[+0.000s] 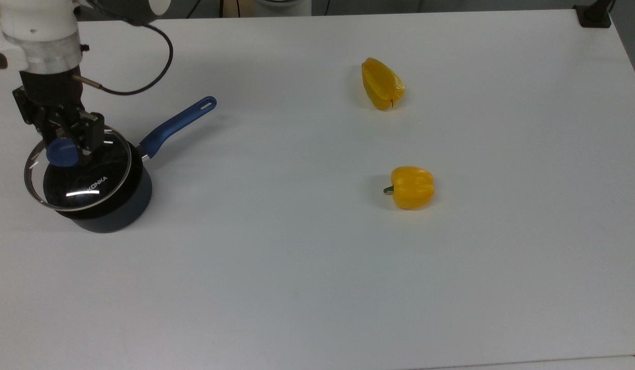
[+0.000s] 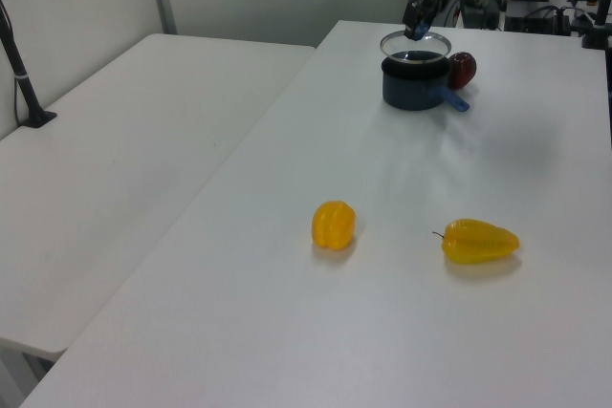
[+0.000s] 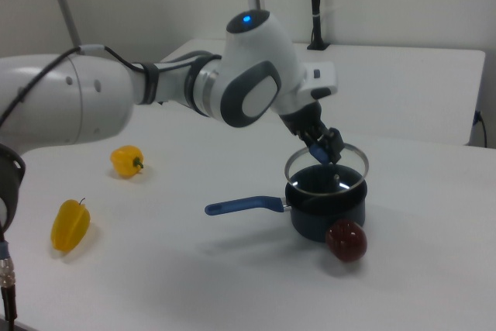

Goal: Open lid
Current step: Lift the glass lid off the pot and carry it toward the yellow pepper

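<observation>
Claw was clamped on the blue knob of the lid, fingers either side of it. Lid was held clear of the saucepan, above it and offset toward the top view's left, so that part of its rim overhung the pan wall; in the right view the lid hung just above the pan mouth, roughly level. In the left view the lid showed as a ring over the pan.

Table was flat, matte white, bare apart from the items noted here. A second white table stood alongside it in the left view, with a pale wall behind. A black cable looped from the arm's wrist down to the claw body.

Saucepan handle, blue with a hanging slot at its tip, pointed toward the top view's upper right. A dark red, round fruit sat just beside the pan in the right view. Two yellow peppers lay well apart from the pan: a long tapered one and a squat, lobed one with a green stem.

Lid: clear glass, thin metal rim, small white lettering. Pan: dark, cylindrical, dull finish. Peppers: glossy.
</observation>
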Controlling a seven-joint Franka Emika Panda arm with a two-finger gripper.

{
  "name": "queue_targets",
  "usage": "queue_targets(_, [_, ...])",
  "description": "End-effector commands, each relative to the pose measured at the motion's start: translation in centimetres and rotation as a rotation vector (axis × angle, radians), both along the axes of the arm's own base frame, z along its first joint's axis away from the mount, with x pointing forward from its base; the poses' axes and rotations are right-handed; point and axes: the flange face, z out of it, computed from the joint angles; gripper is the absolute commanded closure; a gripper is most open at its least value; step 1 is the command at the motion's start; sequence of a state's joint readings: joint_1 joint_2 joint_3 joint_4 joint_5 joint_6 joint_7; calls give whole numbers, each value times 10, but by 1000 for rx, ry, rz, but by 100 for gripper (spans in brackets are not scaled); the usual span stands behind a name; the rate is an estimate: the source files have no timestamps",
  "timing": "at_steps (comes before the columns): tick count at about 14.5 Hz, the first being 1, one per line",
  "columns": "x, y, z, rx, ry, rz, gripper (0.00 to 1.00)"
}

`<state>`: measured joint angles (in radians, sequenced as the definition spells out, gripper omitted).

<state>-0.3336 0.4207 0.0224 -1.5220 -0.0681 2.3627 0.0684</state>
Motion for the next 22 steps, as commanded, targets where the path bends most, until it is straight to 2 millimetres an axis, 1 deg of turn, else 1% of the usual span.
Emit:
queue_targets(1, [-12,20,36,23,8,2,46])
queue_targets(2, [-11,27,38,28,8,4,46])
queue_targets(6, [3,88,38,53,-7,-6,46])
queue_targets(7, [6,108,36,63,-6,-2,46])
queue_targets(9, [4,137,34,60,1,11,46])
queue_targets(10, [2,155,30,68,10,15,46])
queue_targets(11, [1,175,30,76,11,21,46])
queue_targets(17, [-5,274,6,60,40,40,46])
queue_targets(19, [-10,307,-8,56,58,51,46])
queue_targets(20, [-11,319,-14,55,64,60,46])
queue_targets(22, [-11,338,-34,57,87,70,46])
